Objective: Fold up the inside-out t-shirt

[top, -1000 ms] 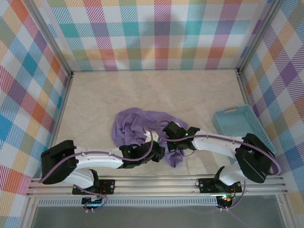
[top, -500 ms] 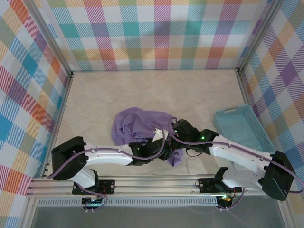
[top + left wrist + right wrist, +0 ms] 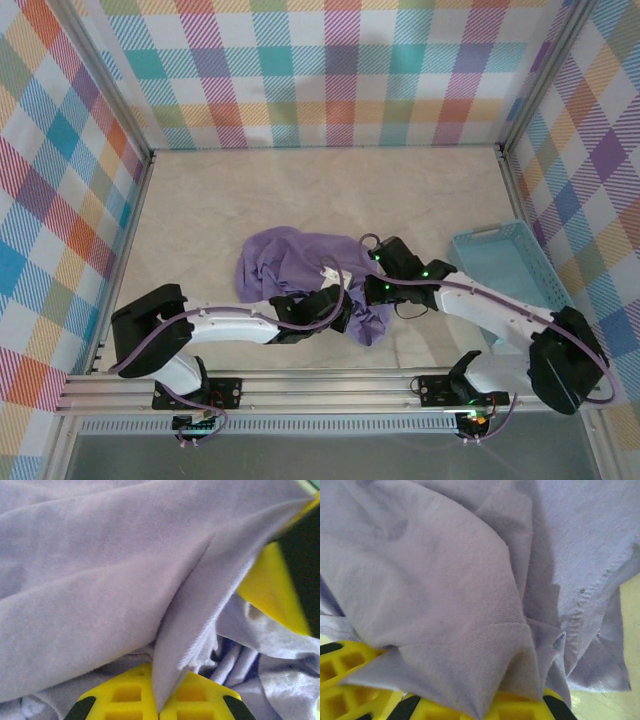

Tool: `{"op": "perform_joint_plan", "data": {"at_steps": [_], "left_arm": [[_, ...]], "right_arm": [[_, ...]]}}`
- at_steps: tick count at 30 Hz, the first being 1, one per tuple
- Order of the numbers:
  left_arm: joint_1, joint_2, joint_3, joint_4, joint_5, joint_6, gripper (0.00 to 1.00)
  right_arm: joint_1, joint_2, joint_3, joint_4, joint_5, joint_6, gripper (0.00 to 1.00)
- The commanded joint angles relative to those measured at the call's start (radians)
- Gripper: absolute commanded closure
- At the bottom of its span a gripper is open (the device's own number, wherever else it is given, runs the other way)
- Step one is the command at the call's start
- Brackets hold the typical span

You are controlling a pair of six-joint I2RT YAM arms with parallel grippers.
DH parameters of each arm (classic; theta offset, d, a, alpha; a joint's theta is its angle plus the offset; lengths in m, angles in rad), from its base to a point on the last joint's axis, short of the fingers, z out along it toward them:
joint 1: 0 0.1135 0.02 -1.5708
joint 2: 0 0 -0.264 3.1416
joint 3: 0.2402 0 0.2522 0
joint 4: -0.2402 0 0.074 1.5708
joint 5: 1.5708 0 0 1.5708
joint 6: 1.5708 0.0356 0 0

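Your left gripper (image 3: pixel 160 707) had its yellow pads (image 3: pixel 125 696) pressed together on a thin fold of the plain lavender-purple short-sleeved t-shirt of soft thin fabric (image 3: pixel 285 262). The fold ran down into the line where the two pads met. Your right gripper (image 3: pixel 472 711) was likewise closed on the cloth: a pointed tuck of it came down over the yellow fingers (image 3: pixel 340 680) and hid most of them. A stitched hem (image 3: pixel 590 605) hung just to the right of that tuck.

From above, both arms reached in from the near edge and met at the near right side of the t-shirt, their wrists close together. The t-shirt lay crumpled in a heap, nearer the near edge of the table than the far one and about midway between the left and right edges.

A light blue plastic basket with slotted walls (image 3: pixel 508 262) stood against the right edge, apart from the cloth.

The pale marbled table (image 3: pixel 300 190) was walled on three sides by panels of many-coloured plaid (image 3: pixel 340 70), and a ribbed aluminium rail (image 3: pixel 330 390) ran along the near edge.
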Motion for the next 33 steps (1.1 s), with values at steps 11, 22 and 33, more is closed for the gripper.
{"op": "perform_joint_plan", "data": {"at_steps": [11,22,33], "left_arm": [[0.093,-0.007,-0.038,0.129,0.244,-0.012,1.00],[0.132,0.004,-0.026,0.152,0.277,-0.035,1.00],[0.140,-0.024,-0.036,0.139,0.292,-0.029,1.00]], "right_arm": [[-0.093,-0.002,0.045,0.011,0.040,-0.161,0.72],[0.044,-0.160,-0.067,-0.066,0.028,-0.128,0.55],[0.094,-0.029,-0.067,-0.060,0.190,-0.043,0.81]]}}
